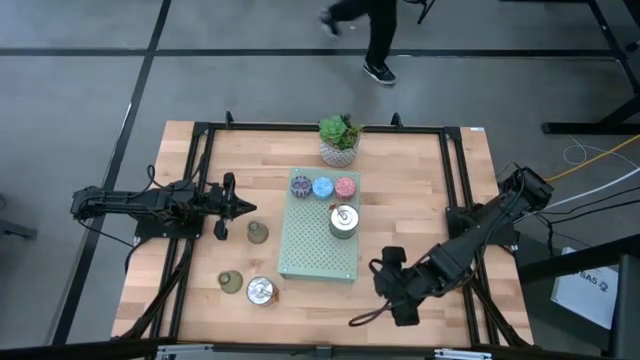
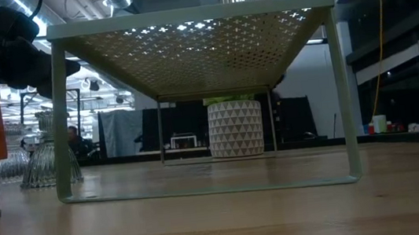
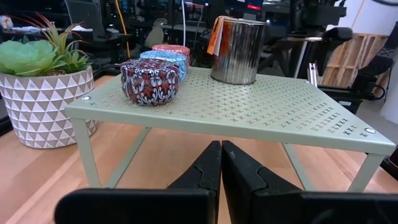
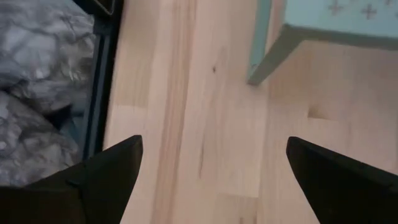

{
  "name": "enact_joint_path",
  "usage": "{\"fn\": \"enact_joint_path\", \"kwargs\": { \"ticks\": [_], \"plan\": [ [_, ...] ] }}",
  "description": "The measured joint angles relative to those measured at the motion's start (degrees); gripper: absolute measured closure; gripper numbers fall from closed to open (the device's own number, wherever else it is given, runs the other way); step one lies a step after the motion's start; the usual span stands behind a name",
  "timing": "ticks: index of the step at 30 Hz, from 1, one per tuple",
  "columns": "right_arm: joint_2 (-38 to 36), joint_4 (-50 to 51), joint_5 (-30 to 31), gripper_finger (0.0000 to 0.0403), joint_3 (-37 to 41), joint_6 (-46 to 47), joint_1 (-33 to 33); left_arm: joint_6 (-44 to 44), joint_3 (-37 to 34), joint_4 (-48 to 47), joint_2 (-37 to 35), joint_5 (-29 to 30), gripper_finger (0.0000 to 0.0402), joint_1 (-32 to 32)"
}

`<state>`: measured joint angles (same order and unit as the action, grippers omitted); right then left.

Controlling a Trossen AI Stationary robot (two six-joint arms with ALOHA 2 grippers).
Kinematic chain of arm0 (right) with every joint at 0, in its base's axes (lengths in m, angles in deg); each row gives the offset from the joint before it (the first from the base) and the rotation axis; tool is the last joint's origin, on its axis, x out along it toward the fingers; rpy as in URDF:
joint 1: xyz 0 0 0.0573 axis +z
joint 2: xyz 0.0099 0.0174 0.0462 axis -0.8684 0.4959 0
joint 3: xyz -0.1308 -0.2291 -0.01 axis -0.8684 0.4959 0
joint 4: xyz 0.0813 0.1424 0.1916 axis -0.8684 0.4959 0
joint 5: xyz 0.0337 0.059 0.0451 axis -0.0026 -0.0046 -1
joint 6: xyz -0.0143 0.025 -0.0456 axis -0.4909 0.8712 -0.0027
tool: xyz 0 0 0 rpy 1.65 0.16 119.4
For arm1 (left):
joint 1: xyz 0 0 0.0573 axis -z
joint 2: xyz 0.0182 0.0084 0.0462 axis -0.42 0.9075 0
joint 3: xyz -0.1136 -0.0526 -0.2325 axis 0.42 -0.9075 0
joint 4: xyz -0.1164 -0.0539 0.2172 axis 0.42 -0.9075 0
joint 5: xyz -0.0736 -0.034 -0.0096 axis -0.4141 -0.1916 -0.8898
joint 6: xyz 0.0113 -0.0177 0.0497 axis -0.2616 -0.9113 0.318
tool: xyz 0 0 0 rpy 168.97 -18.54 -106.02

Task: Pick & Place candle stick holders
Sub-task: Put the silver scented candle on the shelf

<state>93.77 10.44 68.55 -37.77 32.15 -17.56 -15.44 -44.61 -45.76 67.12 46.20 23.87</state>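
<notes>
A pale green perforated rack [image 1: 318,255] stands mid-table. On its top sit a purple holder [image 3: 149,82], a blue holder [image 3: 166,61], a pink holder [image 3: 172,49] and a shiny silver holder [image 3: 236,50]. On the bare wood left of the rack rest two olive-green holders [image 1: 257,233] [image 1: 231,281] and a second silver holder [image 1: 261,291]. My left gripper [image 3: 221,177] is shut, level, at the table's left, pointing at the rack. My right gripper [image 4: 214,180] is open and tipped downward over bare wood near the rack's near right leg [image 4: 267,56], with nothing between its fingers.
A green succulent in a white patterned pot [image 1: 340,140] stands at the far edge behind the rack. Black rails [image 1: 460,200] run along both sides of the table. A person's legs [image 1: 375,40] show on the floor beyond. Bare wood lies right of the rack.
</notes>
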Motion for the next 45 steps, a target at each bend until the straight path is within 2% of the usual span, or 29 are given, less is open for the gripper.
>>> {"fn": "enact_joint_path", "kwargs": {
  "ticks": [3, 6, 9, 12, 15, 19, 26, 30, 35, 40, 45],
  "plan": [
    [-0.4, 2.6, 2.6, 0.0004, 0.1, -2.1, 2.3, 0.0, 0.0, 0.0, 0.0, 0.0, 0.0395, 0.0],
    [-3.0, 0.9, 6.7, 0.0004, 2.7, -3.6, 4.9, 0.0, 0.0, 0.0, 0.0, 0.0, 0.0395, 0.0],
    [-7.8, -7.0, 8.2, 0.0004, 7.7, -5.8, 7.2, 0.0, 0.0, 0.0, 0.0, 0.0, 0.0395, 0.0],
    [-13.6, -20.1, 7.8, 0.0004, 14.5, -10.4, 8.6, 2.7, 0.0, 0.1, 0.0, 0.1, 0.0395, 0.0],
    [-18.5, -33.1, 4.5, 0.0004, 22.5, -16.0, 8.7, 5.3, 0.0, 0.1, 0.0, 0.1, 0.0395, 0.0],
    [-23.5, -47.6, 1.7, 0.0004, 33.3, -18.7, 8.7, 5.5, 0.0, 0.1, 0.0, 0.1, 0.0395, 0.0],
    [-31.2, -63.5, 1.8, 0.0004, 47.5, -25.3, 8.3, 5.6, 0.0, 0.1, 0.0, 0.1, 0.0395, 0.0],
    [-37.3, -64.9, 1.9, 0.0004, 52.5, -28.7, 6.4, 5.6, 0.0, 0.2, 0.0, 0.1, 0.0395, 0.0],
    [-46.7, -65.3, 0.4, 0.0004, 58.5, -36.5, 0.5, 5.6, 0.0, 0.8, 0.0, 0.0, 0.0395, 0.0],
    [-55.4, -66.0, -4.4, 0.0004, 63.0, -42.6, -7.9, 5.6, 0.0, 0.9, 0.0, 0.0, 0.0395, 0.0],
    [-61.5, -65.6, -12.7, 0.0004, 65.5, -44.8, -18.6, 5.6, 0.0, 1.3, 0.0, 0.0, 0.0395, 0.0]
  ]
}}
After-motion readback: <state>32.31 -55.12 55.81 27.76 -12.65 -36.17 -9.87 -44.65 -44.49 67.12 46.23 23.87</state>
